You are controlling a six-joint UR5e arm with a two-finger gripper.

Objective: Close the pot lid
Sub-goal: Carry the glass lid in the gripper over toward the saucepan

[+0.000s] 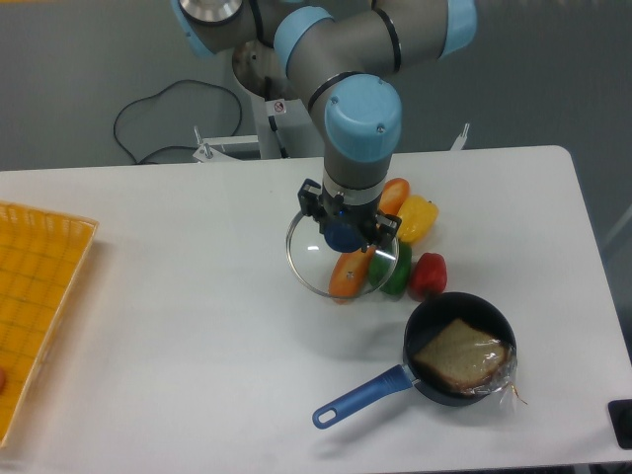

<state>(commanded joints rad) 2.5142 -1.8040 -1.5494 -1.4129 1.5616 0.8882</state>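
Note:
The pot point(460, 348) is a small dark saucepan at the front right of the table, its blue handle point(357, 399) pointing front-left. A wrapped slice of bread lies inside it. The lid point(308, 265), clear glass with a silver rim, hangs tilted above the table to the pot's upper left. My gripper point(344, 235) is shut on the lid's blue knob, seen from above. The lid is apart from the pot.
A yellow pepper point(418, 219), a red pepper point(428, 276), a green pepper point(396, 271) and orange vegetables point(351, 274) lie just behind and under the lid. A yellow basket point(39, 296) sits at the left edge. Cables trail behind the table.

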